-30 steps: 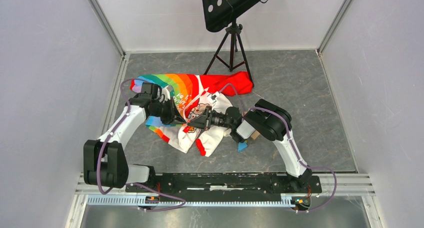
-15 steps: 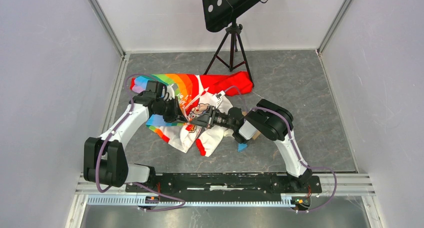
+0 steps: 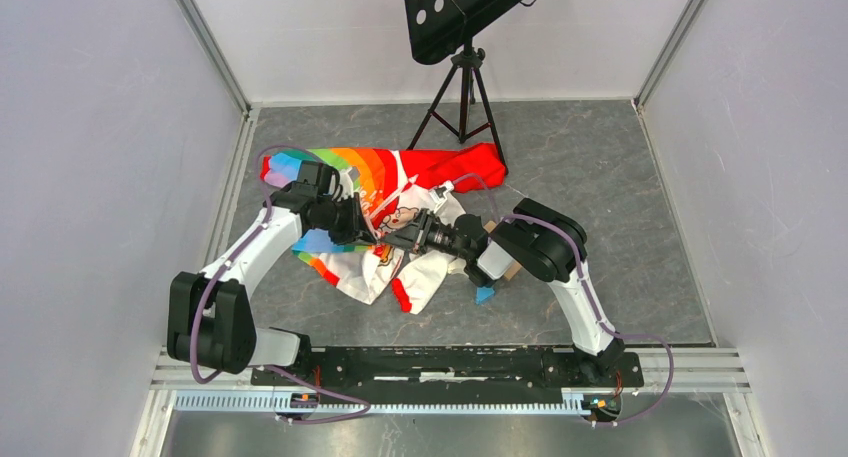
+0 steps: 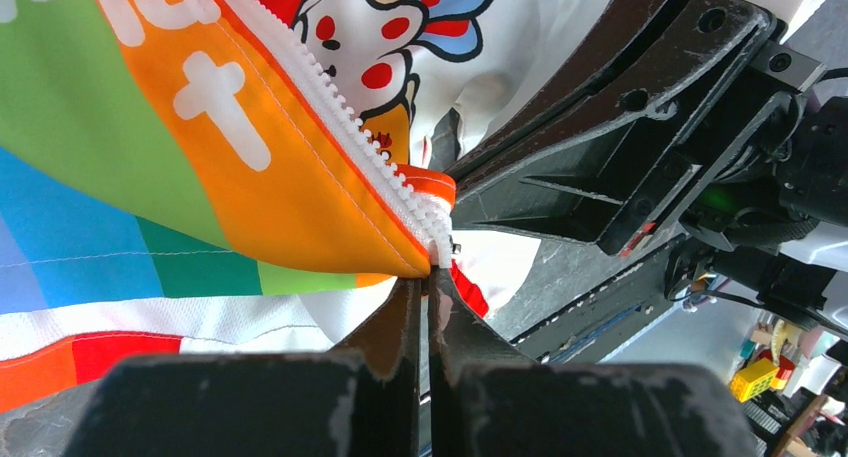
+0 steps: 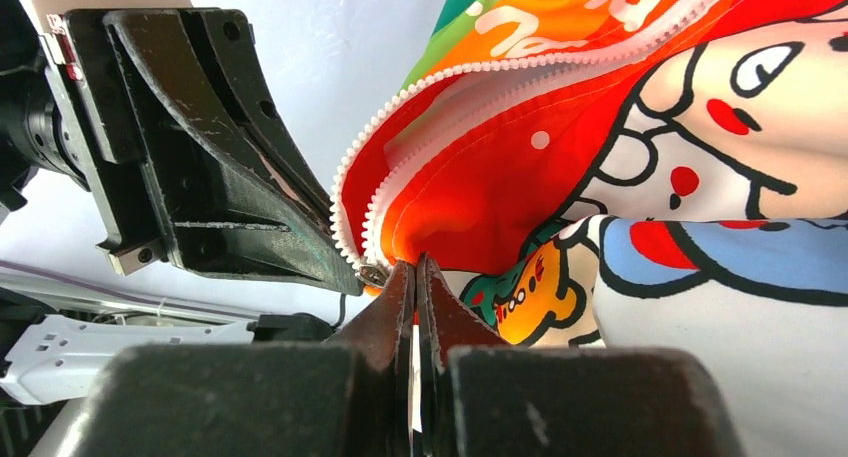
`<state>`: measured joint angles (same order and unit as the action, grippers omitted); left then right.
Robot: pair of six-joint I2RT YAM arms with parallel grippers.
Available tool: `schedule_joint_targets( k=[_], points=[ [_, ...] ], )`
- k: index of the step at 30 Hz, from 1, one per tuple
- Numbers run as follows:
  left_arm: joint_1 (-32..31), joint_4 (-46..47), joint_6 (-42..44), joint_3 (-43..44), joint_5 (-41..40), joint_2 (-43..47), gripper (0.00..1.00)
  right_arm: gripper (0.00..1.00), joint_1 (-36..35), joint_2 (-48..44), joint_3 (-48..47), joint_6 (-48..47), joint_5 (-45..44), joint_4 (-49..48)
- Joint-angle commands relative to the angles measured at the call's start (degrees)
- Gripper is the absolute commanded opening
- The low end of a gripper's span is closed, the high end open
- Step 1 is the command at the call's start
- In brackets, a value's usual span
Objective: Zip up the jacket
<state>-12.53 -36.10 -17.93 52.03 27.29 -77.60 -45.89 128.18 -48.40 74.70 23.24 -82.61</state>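
Observation:
The jacket (image 3: 400,182) lies crumpled mid-table, with a rainbow panel at the left, a red sleeve at the far right and white cartoon print in front. My left gripper (image 3: 366,231) is shut on the bottom end of the rainbow side's white zipper tape (image 4: 350,127), fingertips together (image 4: 428,277). My right gripper (image 3: 396,240) faces it, almost touching. It is shut on the bottom edge of the red-lined cartoon side (image 5: 480,197), fingertips together (image 5: 415,267), right beside a small metal slider (image 5: 372,274). The two zipper rows (image 5: 350,217) are apart above.
A black music stand's tripod (image 3: 462,97) stands just behind the jacket. A small blue piece (image 3: 484,294) and a brown piece (image 3: 510,272) lie by the right arm. Grey walls close in on the left, right and back.
Only the right gripper has shifted slightly toward the far side, both keeping hold of the jacket's zipper ends. The fabric between them has hardly changed.

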Motion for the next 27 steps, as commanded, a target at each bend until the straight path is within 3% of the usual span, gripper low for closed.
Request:
schedule_joint_targets(
  k=[1, 16, 27],
  points=[
    [-0.6, -5.9, 1.4, 0.1, -5.1, 0.2, 0.02, 0.0, 2.2, -5.6, -0.2, 5.0, -6.7, -29.6],
    [-1.3, -4.8, 1.6, -0.8, -6.1, 0.7, 0.02, 0.0, -0.2, -3.1, -4.3, 14.1, -8.6, -29.6],
    [-1.2, 0.4, -0.7, -2.4, -10.0, 3.8, 0.02, 0.0, -2.4, -6.1, 2.5, 15.9, -8.8, -29.6]
  ],
)
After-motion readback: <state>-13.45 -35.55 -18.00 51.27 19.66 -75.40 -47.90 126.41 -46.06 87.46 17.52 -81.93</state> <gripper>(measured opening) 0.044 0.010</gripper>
